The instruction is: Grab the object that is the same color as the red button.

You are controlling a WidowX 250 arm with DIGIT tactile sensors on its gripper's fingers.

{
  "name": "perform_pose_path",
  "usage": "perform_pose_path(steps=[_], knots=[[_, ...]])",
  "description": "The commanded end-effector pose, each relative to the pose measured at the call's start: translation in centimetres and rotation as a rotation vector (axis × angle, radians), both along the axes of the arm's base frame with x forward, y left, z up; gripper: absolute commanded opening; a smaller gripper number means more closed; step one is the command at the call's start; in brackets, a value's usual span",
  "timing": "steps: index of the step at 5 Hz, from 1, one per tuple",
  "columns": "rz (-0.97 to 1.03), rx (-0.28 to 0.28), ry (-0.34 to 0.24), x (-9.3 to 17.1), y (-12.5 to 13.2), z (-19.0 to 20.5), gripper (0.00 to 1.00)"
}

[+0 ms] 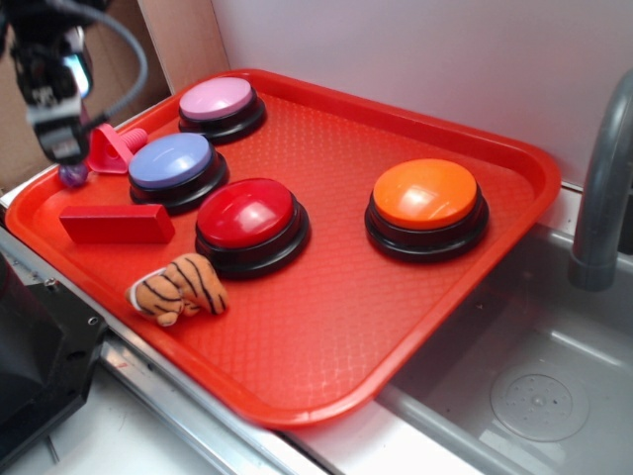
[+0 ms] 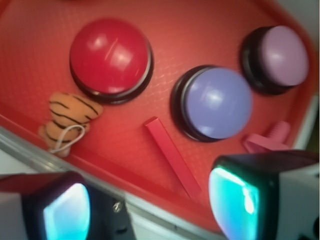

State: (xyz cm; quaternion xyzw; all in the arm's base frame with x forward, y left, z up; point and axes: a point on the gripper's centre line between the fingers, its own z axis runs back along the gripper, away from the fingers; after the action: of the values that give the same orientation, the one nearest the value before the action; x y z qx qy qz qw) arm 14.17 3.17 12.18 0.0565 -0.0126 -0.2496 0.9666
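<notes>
The flat red rectangular block (image 1: pixel 117 224) lies on the red tray (image 1: pixel 396 327) near its left edge, left of the red button (image 1: pixel 247 213). In the wrist view the block (image 2: pixel 172 156) lies diagonally ahead of the jaws, below the red button (image 2: pixel 110 55). My gripper (image 1: pixel 61 156) hovers above the tray's far left corner, behind the block and next to the pinkish cone piece (image 1: pixel 111 148). In the wrist view the gripper (image 2: pixel 150 207) is open with nothing between its fingers; it stands above the tray's edge, apart from the block.
On the tray are a blue button (image 1: pixel 171 161), a pink button (image 1: pixel 218 99), an orange button (image 1: pixel 425 195) and a striped tiger toy (image 1: pixel 178 289). A metal sink (image 1: pixel 534 396) with a grey faucet (image 1: pixel 603 188) lies to the right. A black block stands at the lower left.
</notes>
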Motion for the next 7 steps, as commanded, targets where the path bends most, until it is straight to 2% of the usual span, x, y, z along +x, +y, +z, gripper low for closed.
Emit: perform_pose_path(steps=[1,3,4,6,7], knots=[[0.078,0.034,0.028,-0.8,2.4,-3.8,1.0],[0.065,0.014,-0.003,-1.1,5.1,-7.0,1.0],[0.064,-0.002,0.006,-0.8,5.6,-8.2,1.0],[0.034,-0.07,-0.047,-0.2,6.4,-10.2,1.0],[0.024,-0.09,-0.035,-0.2,6.5,-10.7,0.0]])
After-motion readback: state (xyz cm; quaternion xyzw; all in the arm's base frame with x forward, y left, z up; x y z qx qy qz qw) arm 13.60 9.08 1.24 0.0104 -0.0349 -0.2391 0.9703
